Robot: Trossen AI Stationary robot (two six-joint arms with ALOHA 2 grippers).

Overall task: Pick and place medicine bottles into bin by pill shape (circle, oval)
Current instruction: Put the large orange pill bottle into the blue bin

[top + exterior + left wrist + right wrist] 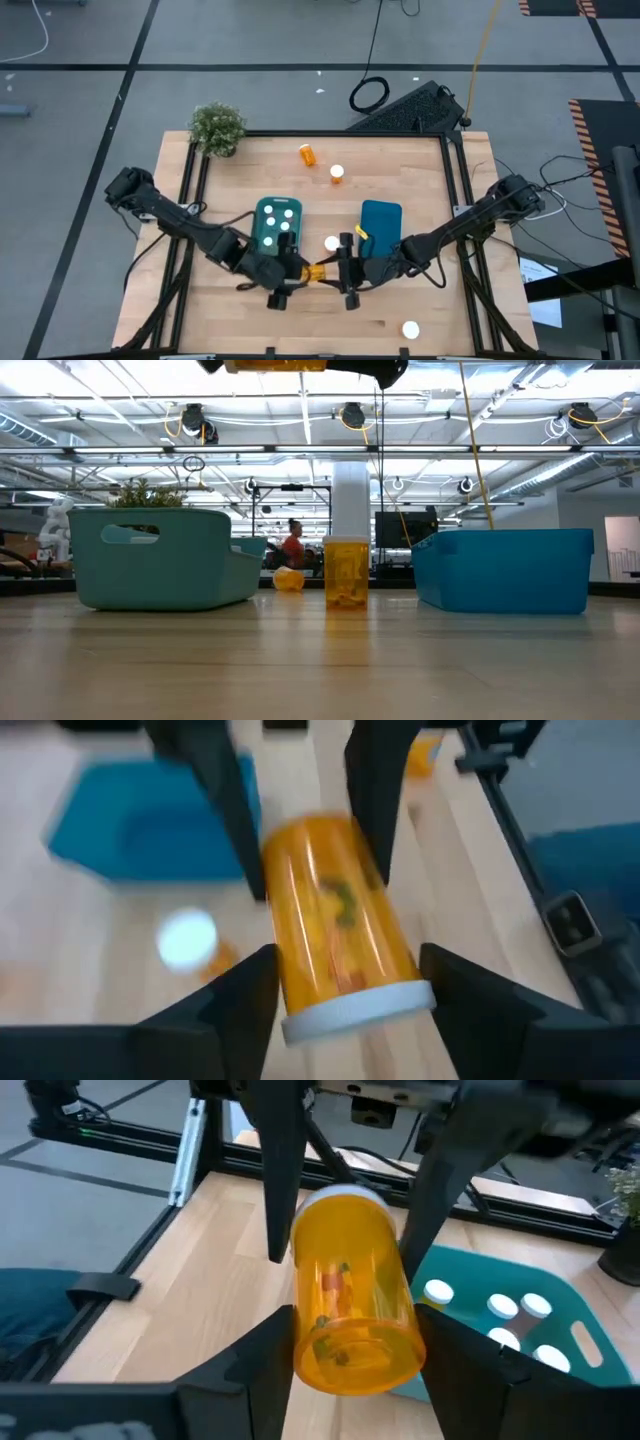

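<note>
both grippers' jaws flank one orange bottle [318, 272] mid-table.

Open tabletop near front edge, teal bin [277, 224] and blue bin [381, 226] flanking a standing bottle [332, 243]

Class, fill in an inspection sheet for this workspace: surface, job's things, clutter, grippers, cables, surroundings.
Surface: wooden table, bare between the items.
Job's things: held bottle in the air between both arms; teal bin holding white-capped bottles; blue bin; loose bottles: one lying on its side, three upright.
Clutter: potted plant at a table corner.
Grippers: left gripper opening around the held bottle's cap end; right gripper closed on its base end.
Cables: black coil and yellow cable on the floor.
Surroundings: person far behind the table.
</note>
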